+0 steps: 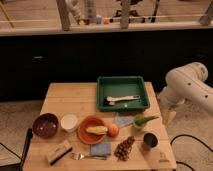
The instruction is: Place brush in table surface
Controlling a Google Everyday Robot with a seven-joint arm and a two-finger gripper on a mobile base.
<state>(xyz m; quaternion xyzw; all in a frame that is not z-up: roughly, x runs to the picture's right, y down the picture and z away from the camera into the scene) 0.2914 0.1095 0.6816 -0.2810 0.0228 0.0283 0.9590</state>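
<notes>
1. The brush (122,99) lies flat inside the green tray (123,80), lengthwise from left to right, not on the bare wood.
2. The tray sits at the back right of the table top (70,96) – the light planks to its left carry nothing near it.
3. The gripper (170,116) hangs at the end of the white arm (192,85), off the table's right edge, just beside the tray's right corner and apart from the brush. Whether it is open or closed cannot be told.
4. Along the front half of the table stand a purple bowl (45,125), a small white cup (69,122) and an orange plate (89,136) bearing a cob of corn (97,130).
5. An orange fruit (113,130) touches the plate's right side; further right are a green item (142,120) and a dark cup (149,141).
6. At the front edge lie a wooden scrubber (59,152), a fork (81,156), a blue sponge (101,148) and a dark cluster (124,148) – perhaps grapes.
</notes>
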